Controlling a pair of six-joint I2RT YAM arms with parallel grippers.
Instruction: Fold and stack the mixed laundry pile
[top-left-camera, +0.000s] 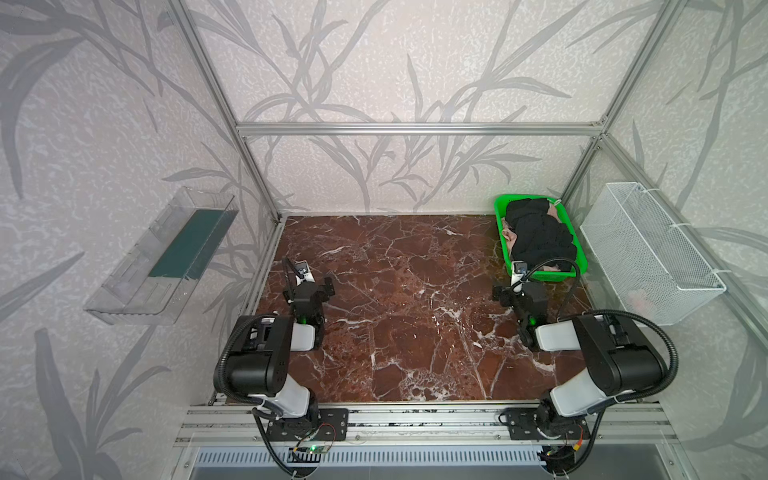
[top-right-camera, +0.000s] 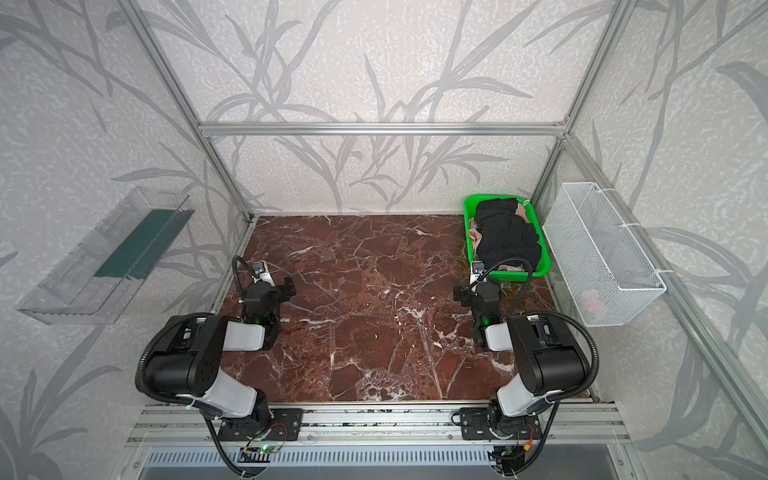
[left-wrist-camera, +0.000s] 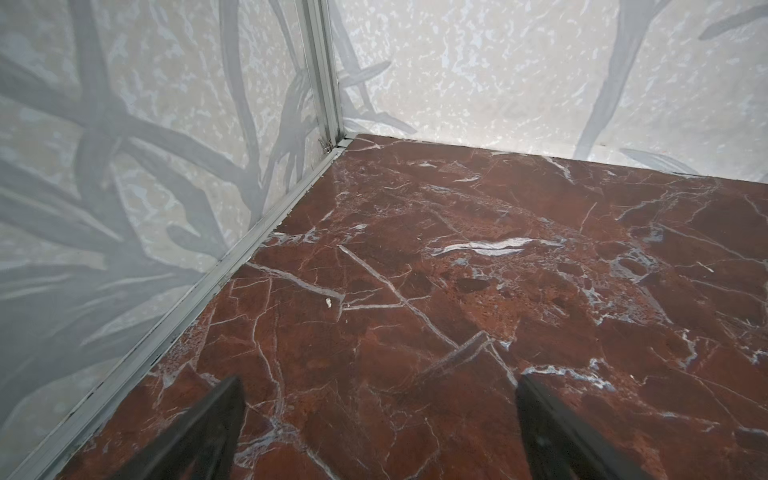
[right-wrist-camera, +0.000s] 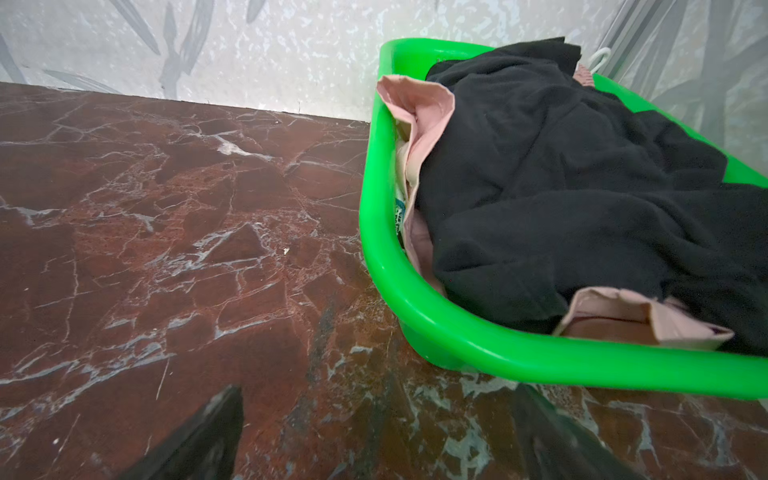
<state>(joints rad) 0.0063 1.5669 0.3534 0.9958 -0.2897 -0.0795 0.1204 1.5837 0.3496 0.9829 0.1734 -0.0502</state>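
Right now the laundry pile sits bunched in the bright green plastic basket, at the far right corner of the red marble tabletop in both top views. The black T-shirt lies on top, crumpled, covering most of the pile. Dusty-pink shorts lie under it, w/ pink cloth poking out along the basket's wall and one flap resting on the rim nearest the R gripper. A small teal-and-white bit shows betw. the pink cloth and the basket wall, poss. printed fabric or a label; too little is visible to tell.

The R gripper's fingers stand wide apart w/ nothing betw. them, low over bare marble just short of the basket, not touching it. The L gripper is the same: fingers wide, holding nothing, over bare marble near the left wall's rail.

A white wire mesh basket hangs on the right wall, beside the green one. A clear plastic tray is fixed to the left wall, well apart from the laundry.
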